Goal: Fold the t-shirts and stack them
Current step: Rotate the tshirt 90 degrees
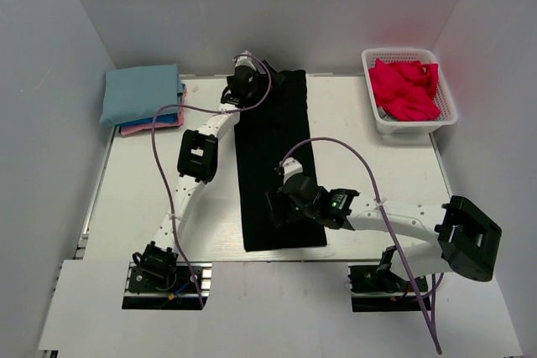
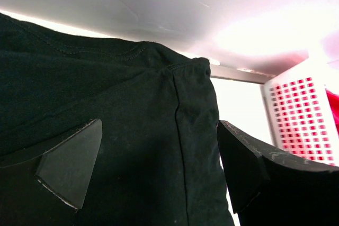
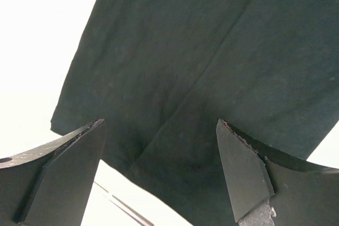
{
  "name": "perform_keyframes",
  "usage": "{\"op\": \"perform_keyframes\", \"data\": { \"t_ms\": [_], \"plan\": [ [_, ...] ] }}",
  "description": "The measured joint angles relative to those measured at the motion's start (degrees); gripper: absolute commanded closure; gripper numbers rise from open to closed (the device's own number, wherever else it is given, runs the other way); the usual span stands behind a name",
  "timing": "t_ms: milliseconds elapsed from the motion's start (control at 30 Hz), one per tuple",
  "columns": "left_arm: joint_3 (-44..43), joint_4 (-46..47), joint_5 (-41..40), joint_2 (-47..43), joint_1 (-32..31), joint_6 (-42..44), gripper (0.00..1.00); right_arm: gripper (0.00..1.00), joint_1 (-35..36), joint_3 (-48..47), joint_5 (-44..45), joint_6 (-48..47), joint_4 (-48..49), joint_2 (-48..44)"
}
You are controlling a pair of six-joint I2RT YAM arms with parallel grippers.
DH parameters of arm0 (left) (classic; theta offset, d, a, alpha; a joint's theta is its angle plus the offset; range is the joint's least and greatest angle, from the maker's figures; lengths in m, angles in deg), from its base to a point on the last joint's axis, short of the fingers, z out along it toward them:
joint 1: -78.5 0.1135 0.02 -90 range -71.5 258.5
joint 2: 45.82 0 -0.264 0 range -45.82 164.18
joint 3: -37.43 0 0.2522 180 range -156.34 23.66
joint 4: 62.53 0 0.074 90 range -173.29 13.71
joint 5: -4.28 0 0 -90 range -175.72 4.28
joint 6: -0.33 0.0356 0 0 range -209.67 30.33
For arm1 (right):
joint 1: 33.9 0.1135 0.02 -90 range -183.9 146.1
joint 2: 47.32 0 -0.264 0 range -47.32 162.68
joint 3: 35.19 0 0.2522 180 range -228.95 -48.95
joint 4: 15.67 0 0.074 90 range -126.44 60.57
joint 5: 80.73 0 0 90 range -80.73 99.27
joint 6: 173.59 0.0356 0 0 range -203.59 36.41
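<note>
While both grippers stood wide open and empty, the black shirt (image 1: 277,148) lay folded into a long strip down the middle of the table (image 1: 134,199). The left gripper (image 2: 159,165) hovered over its far, collar end; the right gripper (image 3: 159,168) hung above its near half. A light blue shirt (image 1: 141,92) sat folded atop a pink one (image 1: 143,130) at the far left corner, and a red shirt (image 1: 407,88) lay crumpled in the white basket (image 1: 446,115) at far right.

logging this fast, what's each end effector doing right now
left end effector: open over the black t-shirt, empty
right end effector: open over it, empty
</note>
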Motion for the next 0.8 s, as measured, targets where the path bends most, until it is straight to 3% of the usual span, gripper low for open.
{"op": "perform_keyframes", "data": {
  "t_ms": [167, 333, 467, 633, 700, 800],
  "plan": [
    [2.36, -3.87, -0.04, -4.37, 0.61, 4.96, 0.0, 0.1, -1.18, -0.26, 1.79, 1.33, 2.01, 0.22],
    [13.11, -12.13, 0.15, -22.86, 0.26, 11.56, 0.0, 0.1, -1.81, 0.37, 2.4, 5.22, 2.93, -0.98],
    [31.28, -15.58, 1.53, -50.47, -1.53, 13.4, 0.0, 0.1, -2.78, 4.39, 3.08, 9.25, 2.45, -6.91],
    [65.94, -10.56, 3.72, -85.92, -5.62, 12.0, 0.0, 0.1, -5.01, 8.26, 5.42, 13.64, -3.26, -14.45],
    [77.94, -10.21, 3.61, -93.81, -7.48, 9.97, 0.0, 0.1, -6.03, 9.05, 6.27, 15.1, -6.82, -17.66],
    [92.02, -14.38, 3.5, -96.0, -9.35, 6.86, 0.0, 0.1, -7.3, 9.7, 6.99, 16.33, -11.91, -21.94]
  ]
}}
